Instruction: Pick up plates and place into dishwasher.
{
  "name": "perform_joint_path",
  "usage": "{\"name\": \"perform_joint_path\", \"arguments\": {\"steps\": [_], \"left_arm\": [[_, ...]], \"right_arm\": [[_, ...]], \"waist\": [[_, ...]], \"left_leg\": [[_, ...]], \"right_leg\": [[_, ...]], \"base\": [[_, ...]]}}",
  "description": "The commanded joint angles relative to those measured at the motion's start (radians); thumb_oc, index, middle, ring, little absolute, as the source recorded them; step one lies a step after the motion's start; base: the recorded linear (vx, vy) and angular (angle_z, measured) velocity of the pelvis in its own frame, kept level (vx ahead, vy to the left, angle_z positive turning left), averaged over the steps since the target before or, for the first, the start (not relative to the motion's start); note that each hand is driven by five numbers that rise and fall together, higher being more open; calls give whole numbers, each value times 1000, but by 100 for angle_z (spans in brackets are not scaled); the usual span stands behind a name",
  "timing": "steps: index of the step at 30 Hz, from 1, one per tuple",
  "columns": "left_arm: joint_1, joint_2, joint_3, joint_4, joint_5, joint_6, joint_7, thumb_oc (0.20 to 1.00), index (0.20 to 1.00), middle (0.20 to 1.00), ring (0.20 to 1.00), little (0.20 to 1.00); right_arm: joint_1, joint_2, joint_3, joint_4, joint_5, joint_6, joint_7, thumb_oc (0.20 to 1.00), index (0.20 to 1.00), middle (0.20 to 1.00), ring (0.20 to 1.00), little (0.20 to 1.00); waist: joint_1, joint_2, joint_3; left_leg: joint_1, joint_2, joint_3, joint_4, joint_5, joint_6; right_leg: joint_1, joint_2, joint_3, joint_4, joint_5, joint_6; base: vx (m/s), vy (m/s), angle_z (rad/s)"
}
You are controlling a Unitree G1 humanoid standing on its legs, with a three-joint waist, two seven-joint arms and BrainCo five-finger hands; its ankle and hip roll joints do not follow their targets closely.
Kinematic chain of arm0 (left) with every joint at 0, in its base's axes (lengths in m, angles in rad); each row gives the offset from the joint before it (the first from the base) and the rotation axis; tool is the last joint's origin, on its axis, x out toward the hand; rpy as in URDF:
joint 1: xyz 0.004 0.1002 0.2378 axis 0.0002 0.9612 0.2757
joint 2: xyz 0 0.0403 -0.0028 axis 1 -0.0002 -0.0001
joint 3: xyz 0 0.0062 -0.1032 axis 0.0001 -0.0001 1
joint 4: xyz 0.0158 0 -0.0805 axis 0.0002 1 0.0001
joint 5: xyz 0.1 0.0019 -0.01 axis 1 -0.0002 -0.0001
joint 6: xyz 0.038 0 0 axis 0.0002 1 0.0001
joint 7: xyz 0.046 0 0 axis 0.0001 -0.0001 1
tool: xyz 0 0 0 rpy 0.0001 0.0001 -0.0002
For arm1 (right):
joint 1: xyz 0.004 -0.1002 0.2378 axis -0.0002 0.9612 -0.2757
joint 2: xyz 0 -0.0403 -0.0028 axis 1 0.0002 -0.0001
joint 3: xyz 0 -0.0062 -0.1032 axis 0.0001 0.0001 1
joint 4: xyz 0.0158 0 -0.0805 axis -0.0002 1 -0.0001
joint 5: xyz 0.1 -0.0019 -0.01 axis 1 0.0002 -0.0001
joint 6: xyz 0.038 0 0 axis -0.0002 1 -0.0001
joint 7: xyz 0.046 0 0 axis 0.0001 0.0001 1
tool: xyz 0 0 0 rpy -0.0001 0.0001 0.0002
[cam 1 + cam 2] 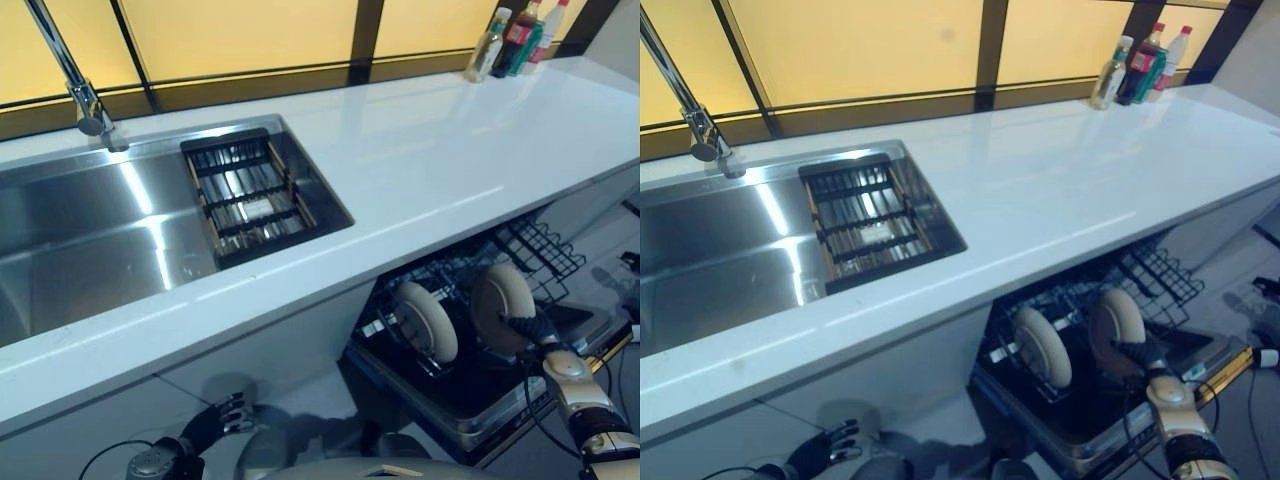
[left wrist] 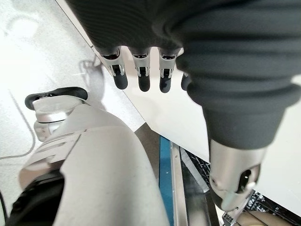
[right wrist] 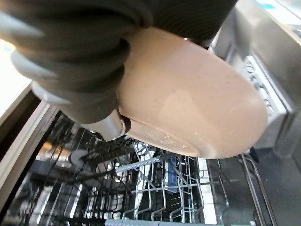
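Right wrist view: hand (image 3: 89, 70) grips round matte beige plate (image 3: 197, 108).

A long white stone countertop (image 1: 430, 160) ran from left to right below a row of yellow window panels (image 1: 240, 35). A rectangular steel sink (image 1: 90, 235) was set into its left part, with a curved metal tap (image 1: 75, 80) behind it and a slatted drying rack (image 1: 245, 195) in its right end. Four plastic bottles (image 1: 515, 40) stood together at the far right corner. Under the counter, right of the sink, the black wire dishwasher rack (image 1: 520, 250) was pulled out, and one round beige plate (image 1: 428, 320) stood upright in it, with another held beside it in the right hand.
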Motion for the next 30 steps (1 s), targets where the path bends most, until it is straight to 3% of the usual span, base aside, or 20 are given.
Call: {"name": "perform_joint_path", "arguments": {"steps": [1, 7, 12, 19, 26, 30], "left_arm": [[33, 35, -30, -94, -45, 6, -36, 1000, 1000, 1000, 1000, 1000], [32, 37, -52, -122, -60, 32, -49, 1000, 1000, 1000, 1000, 1000], [27, 47, -97, -165, -86, 49, -58, 1000, 1000, 1000, 1000, 1000], [45, 56, -127, -209, -108, 70, -64, 1000, 1000, 1000, 1000, 1000], [50, 54, -155, -240, -128, 88, -53, 1000, 1000, 1000, 1000, 1000], [38, 64, -169, -258, -150, 100, -60, 1000, 1000, 1000, 1000, 1000]], "right_arm": [[-85, -100, 0, -21, -34, -71, -68, 200, 200, 200, 200, 200], [-124, -119, 35, 32, -113, -103, -4, 200, 200, 200, 200, 200], [-190, -121, 74, 166, -172, -129, -57, 200, 200, 200, 200, 200], [-254, -102, 107, 200, -154, -92, -63, 200, 200, 200, 200, 200], [-283, -74, 139, 222, -199, -128, -55, 200, 200, 200, 200, 200], [-312, -79, 167, 242, -237, -98, -67, 200, 200, 200, 200, 200]], "waist": [[14, 12, -32], [17, 28, -50], [35, 41, -59], [42, 62, -67], [46, 76, -73], [47, 88, -66]], "left_leg": [[16, 8, 73, -19, -16, 73], [22, 8, 76, -13, -24, 72], [23, 19, 73, -10, -25, 68], [27, 27, 81, -6, -26, 63], [29, 29, 86, 5, -31, 63], [12, 35, 86, 24, -30, 60]], "right_leg": [[-109, -14, 24, 41, 108, 57], [-108, -17, 13, 52, 85, 54], [-96, -18, -8, 51, 69, 50], [-97, -22, -22, 62, 63, 49], [-98, -29, -27, 71, 57, 47], [-102, -36, -33, 80, 56, 45]], "base": [[21, -18, 3], [34, 1, 0], [46, -15, 2], [34, 4, 2], [42, 0, 3], [-5, -2, 3]]}}
